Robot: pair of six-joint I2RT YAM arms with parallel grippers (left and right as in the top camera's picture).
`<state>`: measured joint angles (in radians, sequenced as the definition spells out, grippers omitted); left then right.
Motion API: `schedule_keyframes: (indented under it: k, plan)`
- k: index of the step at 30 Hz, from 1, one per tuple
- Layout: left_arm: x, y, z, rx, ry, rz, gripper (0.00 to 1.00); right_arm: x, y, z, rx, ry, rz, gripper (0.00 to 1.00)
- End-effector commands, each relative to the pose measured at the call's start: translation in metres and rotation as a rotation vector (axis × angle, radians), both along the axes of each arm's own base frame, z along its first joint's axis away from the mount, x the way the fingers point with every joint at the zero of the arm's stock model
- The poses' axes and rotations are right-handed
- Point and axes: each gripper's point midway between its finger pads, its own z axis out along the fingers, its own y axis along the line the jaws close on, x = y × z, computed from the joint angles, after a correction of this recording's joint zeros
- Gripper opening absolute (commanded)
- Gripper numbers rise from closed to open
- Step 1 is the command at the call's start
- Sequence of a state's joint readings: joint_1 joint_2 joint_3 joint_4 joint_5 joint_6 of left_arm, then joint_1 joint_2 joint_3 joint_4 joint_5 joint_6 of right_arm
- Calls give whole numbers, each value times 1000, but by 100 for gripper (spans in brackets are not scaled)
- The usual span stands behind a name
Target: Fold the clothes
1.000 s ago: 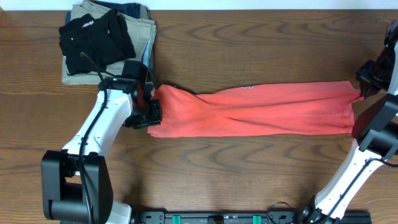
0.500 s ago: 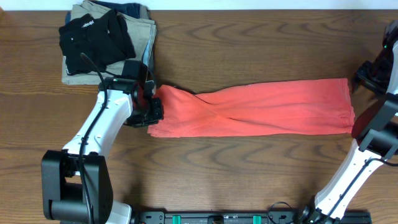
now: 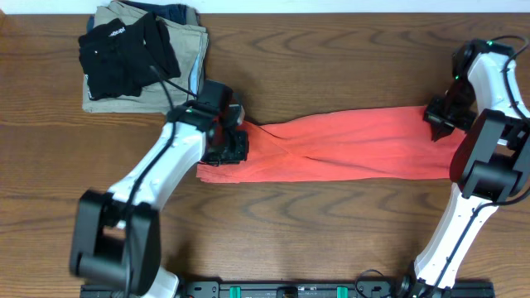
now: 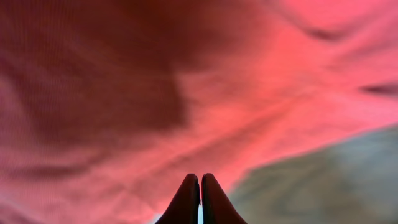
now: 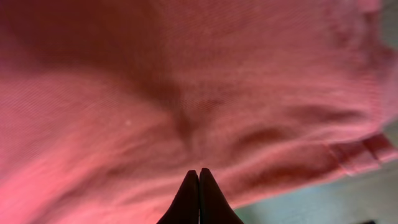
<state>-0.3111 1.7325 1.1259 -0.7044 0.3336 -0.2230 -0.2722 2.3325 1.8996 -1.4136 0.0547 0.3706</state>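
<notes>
1. Across the middle of the counter, the shirt is lying as a long rumpled band.
2. The left tool is sitting over the shirt's left end, fingers pressed together.
3. The right tool is sitting over the right end, fingers likewise pressed together; I cannot tell whether either is pinching cloth.

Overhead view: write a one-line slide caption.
Left tool and right tool sit over opposite ends of a coral-red T-shirt lying lengthwise on the wooden table.

Left fingers and right fingers are each pressed together at the tips
</notes>
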Motion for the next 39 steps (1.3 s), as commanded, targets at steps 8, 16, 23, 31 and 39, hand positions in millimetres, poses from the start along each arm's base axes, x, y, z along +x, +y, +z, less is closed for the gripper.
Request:
schedule_keyframes:
  k: [8,16,23,31,39]
  plan:
    - [8,49,-58,117,131,157,6,-19,6,-33,4,15,4,1]
    - [-7,99,-66,221,237,289,6,-21,12,-43,6,12,17,1]
    - [-15,132,-58,334,264,453,6,-1,32,-26,0,-28,87,1]
    - [-5,143,-14,297,136,491,6,32,28,18,-27,-116,98,8]
    - [-3,143,8,284,72,461,77,25,-27,24,-25,-143,41,99]
